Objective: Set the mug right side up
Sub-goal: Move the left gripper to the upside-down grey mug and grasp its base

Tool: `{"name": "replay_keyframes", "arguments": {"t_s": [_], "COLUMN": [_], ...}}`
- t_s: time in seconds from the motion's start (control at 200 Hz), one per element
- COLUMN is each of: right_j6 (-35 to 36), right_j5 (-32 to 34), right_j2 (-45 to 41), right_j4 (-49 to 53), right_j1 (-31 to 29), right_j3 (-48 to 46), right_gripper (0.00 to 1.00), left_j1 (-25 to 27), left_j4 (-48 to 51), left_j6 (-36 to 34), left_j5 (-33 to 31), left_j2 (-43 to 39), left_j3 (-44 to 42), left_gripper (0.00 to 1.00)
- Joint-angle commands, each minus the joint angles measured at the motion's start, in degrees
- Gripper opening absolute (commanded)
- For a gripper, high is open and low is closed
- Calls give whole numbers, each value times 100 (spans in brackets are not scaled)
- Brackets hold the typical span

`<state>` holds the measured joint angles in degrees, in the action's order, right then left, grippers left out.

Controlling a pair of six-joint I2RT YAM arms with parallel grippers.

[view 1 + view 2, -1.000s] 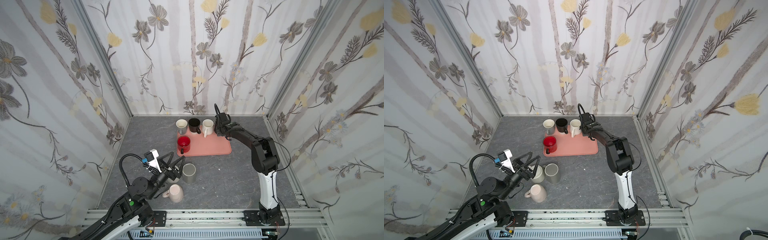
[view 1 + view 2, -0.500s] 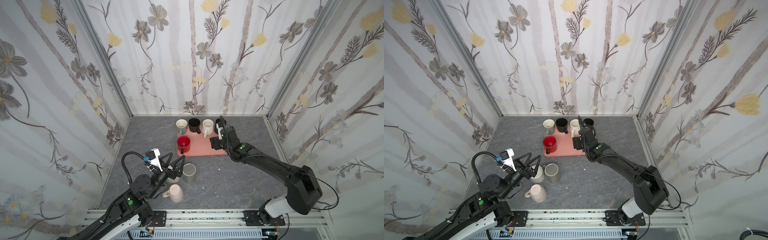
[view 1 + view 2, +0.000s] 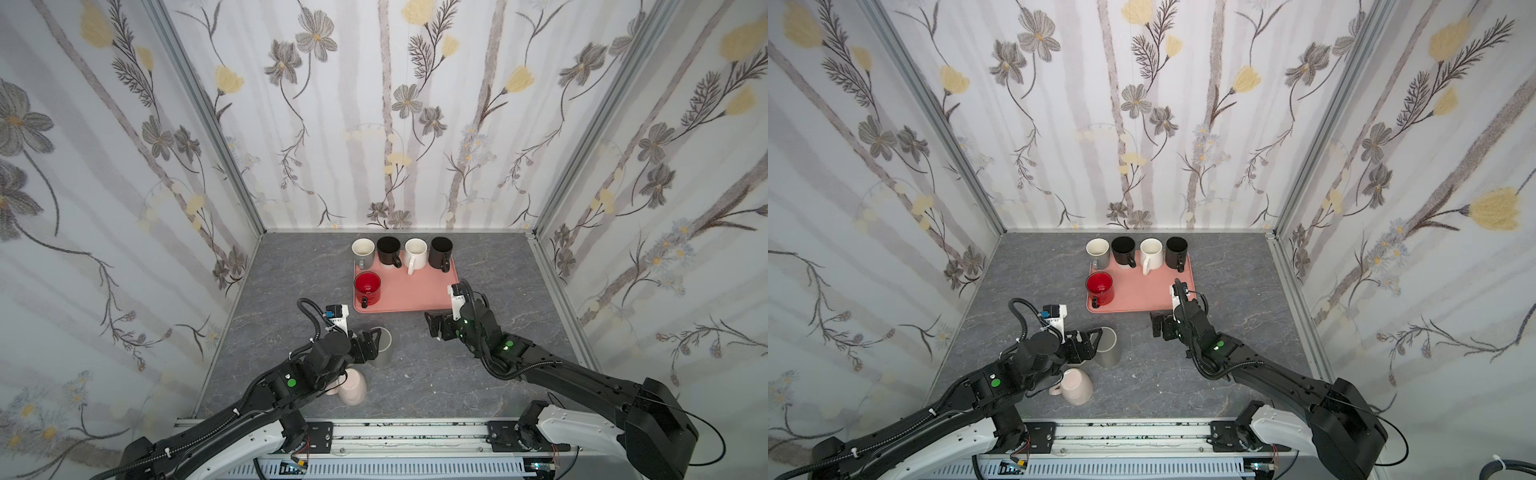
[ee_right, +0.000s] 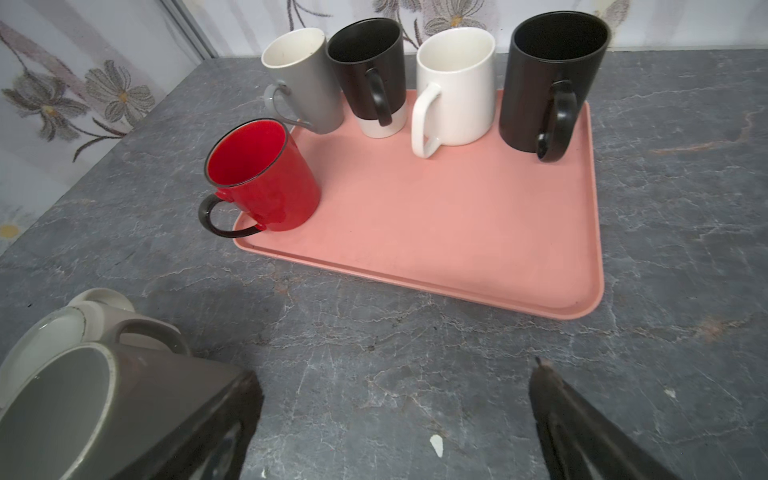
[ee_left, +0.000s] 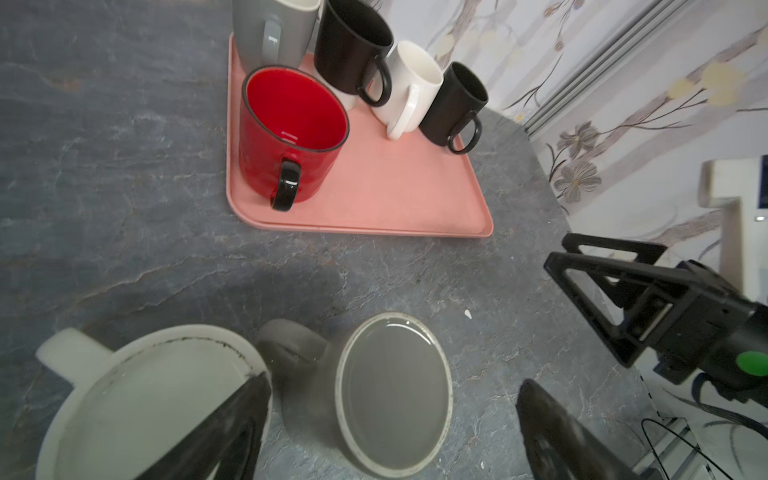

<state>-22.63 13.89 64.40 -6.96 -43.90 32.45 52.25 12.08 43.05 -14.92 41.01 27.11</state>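
A grey mug (image 3: 381, 348) (image 3: 1109, 350) stands bottom up on the stone table, in front of the pink tray. My left gripper (image 3: 371, 341) (image 5: 394, 382) is open, and this mug's base (image 5: 392, 399) lies between its fingers without touching them. A white mug (image 5: 137, 399) stands bottom up right beside the grey one, partly behind one left finger. My right gripper (image 3: 434, 326) (image 4: 395, 370) hangs open to the right of the grey mug, over bare table, with nothing between its fingers. The right wrist view shows the grey mug (image 4: 83, 411) beside one finger.
The pink tray (image 3: 415, 293) (image 3: 1146, 291) holds several upright mugs: a red one (image 3: 367, 287) in front and grey, black, white and black in a back row. A pink mug (image 3: 353, 387) sits near the front rail. Walls close three sides.
My right arm has drawn back from the far right of the tray to the table in front of it, its jaws widening; a black mug now stands there. My left gripper edged over the grey mug.
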Motion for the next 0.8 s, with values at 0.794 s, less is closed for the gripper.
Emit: {"name": "replay_keyframes", "arguments": {"t_s": [0.794], "right_j6": [-343], "right_j5": [-299], "right_j2": [-998], "right_j4": [-251], "right_j1": [701], "right_j3": [-643], "right_gripper": [100], "left_j1": [439], "left_j4": [-934], "left_j6": [575], "left_j5": [621], "left_j2": [1540], "left_j3": [294], "left_gripper": [80]}}
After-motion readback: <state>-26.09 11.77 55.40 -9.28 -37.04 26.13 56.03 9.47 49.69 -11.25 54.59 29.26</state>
